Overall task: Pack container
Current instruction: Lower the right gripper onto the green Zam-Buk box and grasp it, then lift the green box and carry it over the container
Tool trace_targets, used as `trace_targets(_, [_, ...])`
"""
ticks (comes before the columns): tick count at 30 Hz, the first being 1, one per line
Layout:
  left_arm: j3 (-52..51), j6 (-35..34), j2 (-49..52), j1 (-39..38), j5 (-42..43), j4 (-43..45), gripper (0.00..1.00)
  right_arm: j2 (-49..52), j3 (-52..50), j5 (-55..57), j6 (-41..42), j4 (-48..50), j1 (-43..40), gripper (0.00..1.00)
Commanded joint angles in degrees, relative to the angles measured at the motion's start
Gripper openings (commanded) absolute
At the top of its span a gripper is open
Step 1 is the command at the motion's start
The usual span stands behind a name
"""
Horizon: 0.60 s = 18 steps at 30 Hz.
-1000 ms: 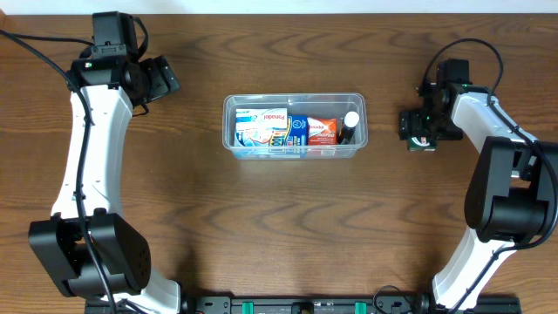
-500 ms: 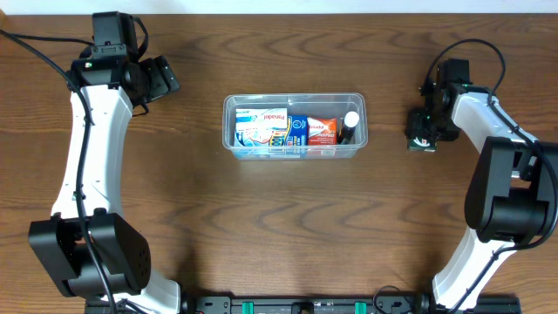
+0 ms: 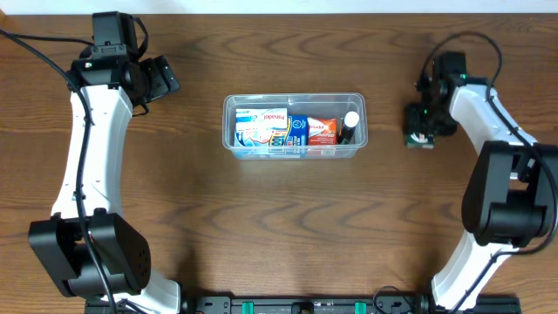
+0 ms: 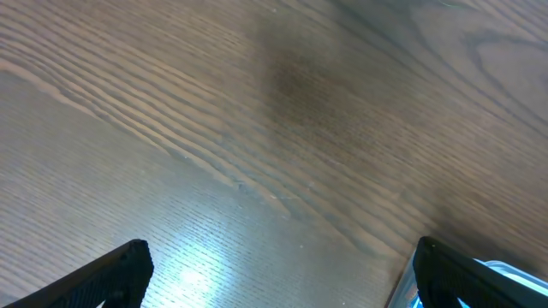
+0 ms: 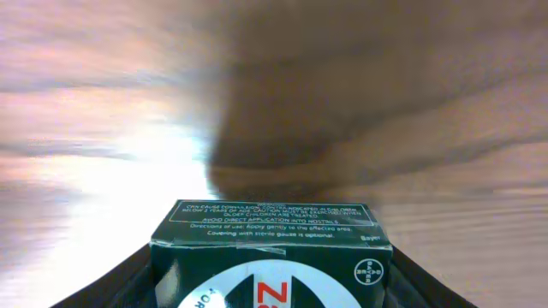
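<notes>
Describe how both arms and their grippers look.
Both arms are alike: white link shells with black joints and black bases. The left arm and right arm each carry looping black cables near the wrist, with a small green light there. The left gripper and right gripper are black. The left fingers look matte and blunt.

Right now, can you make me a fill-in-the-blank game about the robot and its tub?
The right claw holds a dark ___ box.
The bottle in the container has a ___ cap.
The left claw is open and holds ___.
Missing words: green, white, nothing.
</notes>
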Motion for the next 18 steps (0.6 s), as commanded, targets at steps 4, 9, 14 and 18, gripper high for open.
trace_targets(4, [0.2,-0.1,0.3,0.2,-0.3,-0.1,0.98,-10.5,16.5,0.2,-3.3,-7.6,7.6,0.57])
trace_targets(9, [0.2,-0.1,0.3,0.2,-0.3,-0.1,0.98,-13.0,24.6,0.2,-7.2,-11.1,16.2,0.57])
trace_targets(14, [0.2,-0.1,0.3,0.2,-0.3,-0.1,0.98,-12.9,25.2,0.2,-10.1,-10.2,25.6,0.57])
trace_targets(18, [0.2,-0.1,0.3,0.2,-0.3,-0.1,0.98,-11.1,25.2,1.1,-7.3,-9.2,31.3,0.58])
